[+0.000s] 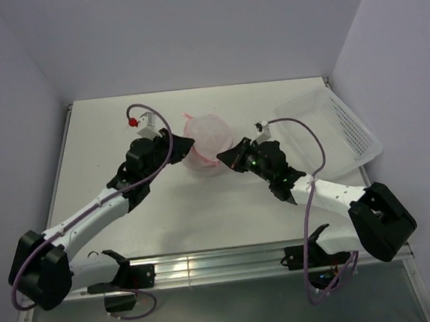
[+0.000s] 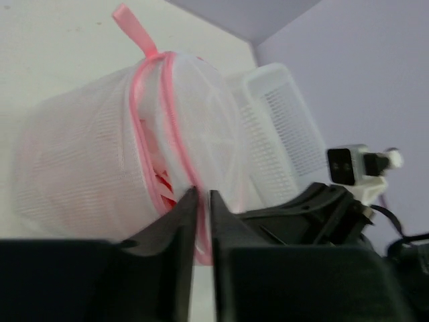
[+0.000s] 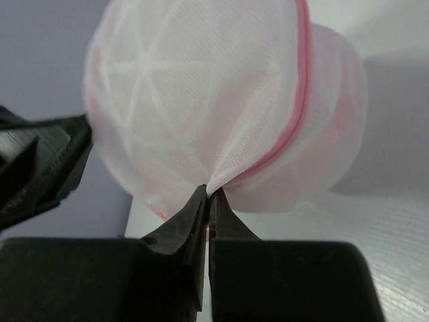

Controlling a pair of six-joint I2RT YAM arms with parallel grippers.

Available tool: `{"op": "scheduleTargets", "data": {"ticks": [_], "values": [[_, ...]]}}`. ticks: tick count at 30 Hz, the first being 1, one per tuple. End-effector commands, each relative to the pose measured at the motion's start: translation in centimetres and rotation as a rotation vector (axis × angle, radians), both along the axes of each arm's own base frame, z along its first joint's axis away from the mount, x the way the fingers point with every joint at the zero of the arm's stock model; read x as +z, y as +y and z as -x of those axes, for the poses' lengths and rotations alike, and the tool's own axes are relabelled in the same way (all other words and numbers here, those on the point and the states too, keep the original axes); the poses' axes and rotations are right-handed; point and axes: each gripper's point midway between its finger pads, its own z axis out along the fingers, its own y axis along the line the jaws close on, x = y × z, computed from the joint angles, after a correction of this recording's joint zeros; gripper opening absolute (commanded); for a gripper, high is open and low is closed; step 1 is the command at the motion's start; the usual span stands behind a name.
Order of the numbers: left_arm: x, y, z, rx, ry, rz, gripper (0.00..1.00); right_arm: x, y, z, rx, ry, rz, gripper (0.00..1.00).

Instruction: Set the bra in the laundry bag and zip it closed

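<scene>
The laundry bag [image 1: 207,137] is a round white mesh pouch with a pink zipper rim, in the middle of the table between both grippers. The light-pink bra [image 2: 159,176] shows through the mesh, inside the bag. My left gripper [image 1: 186,144] is slightly open at the pink zipper rim [image 2: 175,137] at the bag's left side; in the left wrist view the pink trim runs between its parted fingers. My right gripper [image 1: 230,156] is shut on a pinch of the bag's mesh [image 3: 201,100] at its right side, seen at the gripper [image 3: 208,194] in the right wrist view.
A rigid white perforated plastic basket [image 1: 333,132] lies at the right, close behind my right arm; it also shows in the left wrist view [image 2: 281,127]. A pink ribbon loop [image 2: 134,30] sticks out of the bag's rim. Walls close in the table at the back and sides.
</scene>
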Motion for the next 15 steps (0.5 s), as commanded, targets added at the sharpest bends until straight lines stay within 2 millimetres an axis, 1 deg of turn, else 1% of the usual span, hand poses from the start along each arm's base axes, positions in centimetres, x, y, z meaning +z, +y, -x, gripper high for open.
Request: {"op": "scheduleTargets", "data": {"ticks": [1, 2, 3, 4, 5, 6, 7, 8, 9, 10, 11, 12, 13, 15], "values": [[-0.5, 0.7, -2.7, 0.081, 0.047, -0.116, 0.27, -2.4, 0.4, 1.1, 0.030, 0.075, 0.055, 0.00], [-1.5, 0.5, -2.8, 0.067, 0.064, -0.133, 0.32, -2.4, 0.5, 1.1, 0.033, 0.077, 0.050, 0.00], [-1.1, 0.2, -2.5, 0.043, 0.042, -0.128, 0.38, -2.4, 0.8, 1.3, 0.036, 0.078, 0.052, 0.00], [-1.9, 0.3, -1.9, 0.044, 0.042, -0.133, 0.45, -2.4, 0.8, 1.2, 0.030, 0.077, 0.053, 0.00], [-0.7, 0.6, -1.3, 0.050, 0.008, -0.114, 0.46, -2.6, 0.9, 1.2, 0.027, 0.085, 0.053, 0.00], [-0.6, 0.7, -0.6, 0.065, -0.004, -0.121, 0.46, -2.4, 1.0, 1.3, 0.026, 0.088, 0.034, 0.00], [-1.3, 1.1, 0.2, 0.079, -0.004, -0.145, 0.46, -2.5, 1.2, 1.3, 0.027, 0.091, 0.032, 0.00], [-0.5, 1.5, 1.1, 0.096, -0.027, -0.143, 0.46, -3.0, 1.2, 1.3, 0.023, 0.111, 0.039, 0.00], [-1.1, 0.8, 2.6, 0.074, -0.016, -0.169, 0.46, -2.9, 1.3, 1.1, 0.018, 0.110, 0.035, 0.00], [-2.1, 1.2, 3.3, 0.098, -0.007, -0.195, 0.43, -3.0, 1.4, 1.1, 0.015, 0.115, 0.032, 0.00], [-2.2, 0.0, 5.3, 0.054, -0.009, -0.198, 0.39, -3.0, 1.5, 1.0, 0.012, 0.116, 0.025, 0.00], [-2.6, -0.4, 6.2, 0.045, -0.001, -0.193, 0.36, -3.0, 1.3, 0.9, 0.001, 0.116, 0.025, 0.00], [-3.8, -0.5, 7.1, 0.051, 0.028, -0.176, 0.32, -2.9, 1.2, 0.9, -0.003, 0.115, 0.023, 0.00], [-5.1, -2.0, 9.0, -0.009, 0.044, -0.134, 0.24, -2.6, 1.2, 0.7, -0.011, 0.110, 0.022, 0.00]]}}
